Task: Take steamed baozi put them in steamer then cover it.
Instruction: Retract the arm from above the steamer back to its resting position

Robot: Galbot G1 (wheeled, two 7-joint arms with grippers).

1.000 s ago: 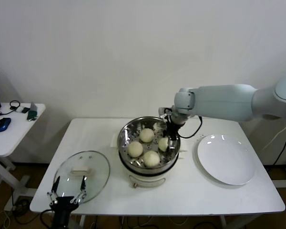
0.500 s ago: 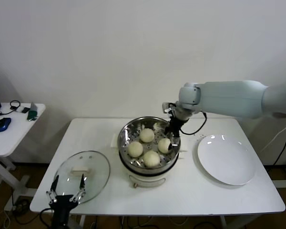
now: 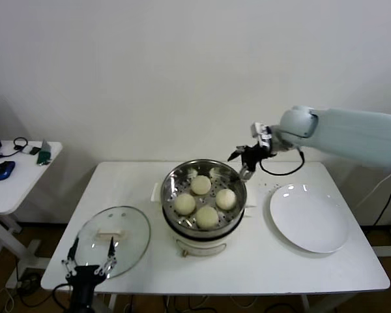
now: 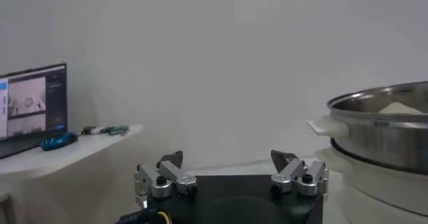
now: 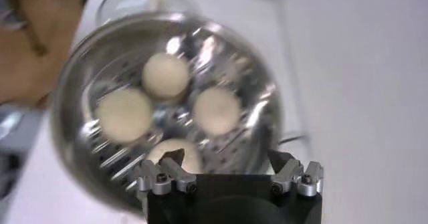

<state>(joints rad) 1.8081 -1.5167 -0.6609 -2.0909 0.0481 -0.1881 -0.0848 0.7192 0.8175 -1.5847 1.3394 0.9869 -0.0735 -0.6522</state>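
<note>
Four steamed baozi [image 3: 202,199] sit on the perforated tray inside the steamer [image 3: 202,225], which stands at the middle of the white table [image 3: 247,267] with its top uncovered. From my seat I see three buns clustered toward the front and centre and one nearer the back, all well inside the steel wall. My right gripper [image 3: 244,163] hangs just above the steamer's far right rim, its fingers spread wide and holding nothing; in its wrist view the baozi [image 5: 170,105] lie below the empty jaws, inside the steamer [image 5: 80,112]. My left gripper [image 3: 90,261] waits well above the near left edge of the table, fingers apart and empty, just in front of the round glass lid [image 3: 112,240] that lies flat on the tabletop to the left of the steamer. In the left wrist view the left gripper [image 4: 231,172] is empty and the steamer's wall [image 4: 381,135] rises close by. A white plate [image 3: 309,216] rests bare on the right side of the table, apart from the steamer.
</note>
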